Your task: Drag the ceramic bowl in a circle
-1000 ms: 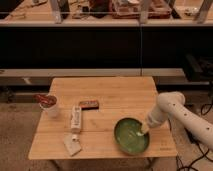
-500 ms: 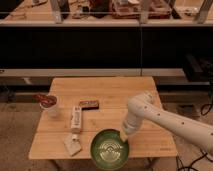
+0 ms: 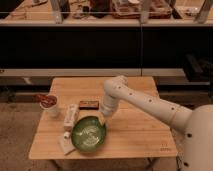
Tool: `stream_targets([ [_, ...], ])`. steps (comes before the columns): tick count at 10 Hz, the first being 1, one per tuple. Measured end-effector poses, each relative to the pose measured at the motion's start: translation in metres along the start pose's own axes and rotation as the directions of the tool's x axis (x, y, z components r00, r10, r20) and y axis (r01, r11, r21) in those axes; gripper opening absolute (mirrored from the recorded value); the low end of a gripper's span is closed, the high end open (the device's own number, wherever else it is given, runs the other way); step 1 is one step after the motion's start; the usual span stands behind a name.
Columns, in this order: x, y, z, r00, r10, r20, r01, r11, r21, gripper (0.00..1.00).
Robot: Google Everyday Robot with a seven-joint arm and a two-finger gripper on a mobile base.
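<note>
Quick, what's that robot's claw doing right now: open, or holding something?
Gripper: closed, down at the right rim of the ceramic bowl; whether it pinches the rim cannot be told.

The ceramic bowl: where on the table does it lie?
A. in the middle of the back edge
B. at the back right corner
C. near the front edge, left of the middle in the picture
C: the ceramic bowl sits close to the front edge of the table, left of the middle, with the gripper at its right rim.
</note>
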Motion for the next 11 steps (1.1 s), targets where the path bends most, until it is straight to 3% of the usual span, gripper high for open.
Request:
stream_targets([
  [3, 0.034, 0.085, -0.008, 0.993, 0.114, -0.026, -0.113, 0.993, 0.033, 0.0],
  [5, 0.029, 0.143, -0.028, 0.978, 0.194, -0.07, -0.194, 0.981, 0.003, 0.0],
  [7, 0.001, 0.194, -0.053, 0.959, 0.261, -0.114, -0.268, 0.962, -0.048, 0.0],
  [8, -0.031, 0.223, -0.068, 0.944, 0.302, -0.135, -0.314, 0.946, -0.076, 0.0],
  [10, -0.084, 0.248, -0.075, 0.924, 0.355, -0.143, -0.371, 0.922, -0.106, 0.0],
  [11, -0.121, 0.255, -0.074, 0.913, 0.383, -0.14, -0.4, 0.908, -0.125, 0.0],
])
